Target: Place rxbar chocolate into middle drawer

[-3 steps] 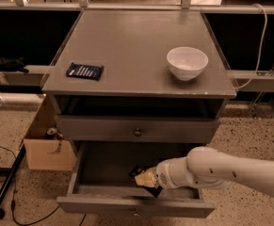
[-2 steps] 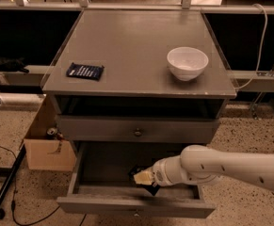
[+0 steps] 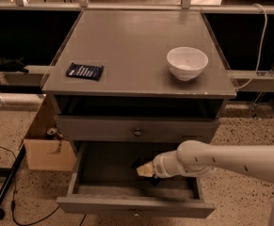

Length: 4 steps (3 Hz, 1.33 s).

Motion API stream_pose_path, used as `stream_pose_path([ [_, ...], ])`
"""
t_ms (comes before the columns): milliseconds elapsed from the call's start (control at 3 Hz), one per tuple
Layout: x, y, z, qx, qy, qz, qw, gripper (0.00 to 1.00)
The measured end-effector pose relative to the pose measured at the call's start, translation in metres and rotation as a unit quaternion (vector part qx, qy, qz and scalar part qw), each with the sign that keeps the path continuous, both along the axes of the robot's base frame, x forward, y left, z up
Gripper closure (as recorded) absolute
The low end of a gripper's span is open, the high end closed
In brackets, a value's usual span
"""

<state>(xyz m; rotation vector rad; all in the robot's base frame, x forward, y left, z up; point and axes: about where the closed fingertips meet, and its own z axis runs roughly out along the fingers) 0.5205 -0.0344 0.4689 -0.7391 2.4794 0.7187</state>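
Observation:
The middle drawer (image 3: 132,205) of the grey cabinet is pulled open at the bottom of the view. My gripper (image 3: 144,170) reaches in from the right and sits low inside the drawer, near its middle. A small dark shape (image 3: 138,163) shows at the gripper's tip; I cannot tell whether it is the rxbar chocolate or whether it is held. A dark bar with white lettering (image 3: 84,71), bluish in tone, lies on the cabinet top (image 3: 136,46) at the left.
A white bowl (image 3: 187,62) stands on the cabinet top at the right. A closed drawer front with a round knob (image 3: 137,132) sits just above the open drawer. A cardboard box (image 3: 49,147) and cables lie on the floor at the left.
My arm has shifted slightly left and a little deeper into the open drawer. The bar and bowl on top have not moved.

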Motion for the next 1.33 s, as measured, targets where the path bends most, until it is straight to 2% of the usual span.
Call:
stream_pose_path([
  [333,0.016,-0.009,-0.012,-0.004,-0.017,-0.004,0.9998,1.00],
  [667,0.016,-0.009,-0.012,-0.004,-0.017,-0.004,0.9998,1.00],
  [1000,0.016,-0.005,-0.025,-0.009,-0.008,-0.004,0.9999,1.00],
  [1333,0.019,-0.008,-0.056,-0.019,0.009,-0.013,0.9997,1.00],
])
